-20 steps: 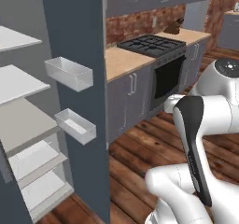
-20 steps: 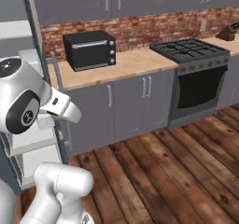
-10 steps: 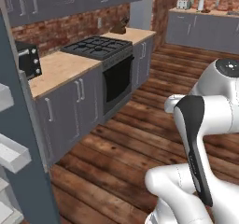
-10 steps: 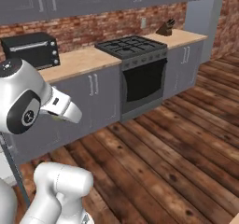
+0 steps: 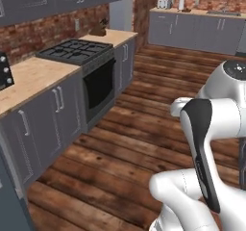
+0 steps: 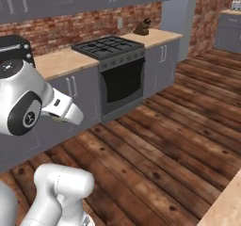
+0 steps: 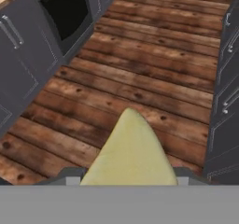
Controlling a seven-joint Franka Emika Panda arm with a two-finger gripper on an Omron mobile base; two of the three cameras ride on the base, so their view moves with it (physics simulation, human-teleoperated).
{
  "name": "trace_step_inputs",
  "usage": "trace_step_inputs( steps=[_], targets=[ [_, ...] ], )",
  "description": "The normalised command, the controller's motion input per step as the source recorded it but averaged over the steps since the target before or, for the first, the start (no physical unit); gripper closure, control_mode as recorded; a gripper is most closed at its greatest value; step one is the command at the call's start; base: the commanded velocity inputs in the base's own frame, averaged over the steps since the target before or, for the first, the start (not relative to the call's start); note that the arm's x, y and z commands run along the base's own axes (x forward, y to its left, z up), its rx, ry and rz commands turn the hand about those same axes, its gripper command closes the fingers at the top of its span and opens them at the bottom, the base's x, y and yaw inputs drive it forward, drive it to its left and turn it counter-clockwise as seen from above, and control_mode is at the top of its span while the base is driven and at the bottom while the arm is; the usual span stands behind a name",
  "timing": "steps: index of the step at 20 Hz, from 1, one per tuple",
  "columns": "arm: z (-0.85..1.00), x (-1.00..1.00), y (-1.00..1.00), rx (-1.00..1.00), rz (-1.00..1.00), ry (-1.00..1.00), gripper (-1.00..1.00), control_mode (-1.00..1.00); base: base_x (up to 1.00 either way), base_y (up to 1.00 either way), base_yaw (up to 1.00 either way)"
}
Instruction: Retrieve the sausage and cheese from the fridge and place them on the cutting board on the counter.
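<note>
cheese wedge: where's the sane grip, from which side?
As held now: the gripper is shut on the cheese at its broad end, fingertips on the two flat flanks. The narrow rounded tip points away, so come from the wide back end.

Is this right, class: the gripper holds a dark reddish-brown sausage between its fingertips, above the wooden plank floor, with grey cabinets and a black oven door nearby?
Not quite. What sits between the fingertips of the gripper is a pale yellow wedge of cheese, not a sausage. The hand view shows it. The rest holds: the wooden plank floor lies below, with grey cabinets and the black oven door nearby.
</note>
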Motion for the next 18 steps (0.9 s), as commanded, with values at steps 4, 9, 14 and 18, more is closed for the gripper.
trace_step_inputs(
  steps=[4,9,14,18],
  targets=[
    [0.0,0.0,0.0,0.0,0.0,0.0,1.0,1.0,0.5,0.0,-0.06],
    [0.0,0.0,0.0,0.0,0.0,0.0,1.0,1.0,0.69,0.0,-0.09],
    [0.0,0.0,0.0,0.0,0.0,0.0,1.0,1.0,0.99,0.0,-0.21],
    [0.0,0.0,0.0,0.0,0.0,0.0,1.0,1.0,1.0,0.0,-0.22]
  ],
)
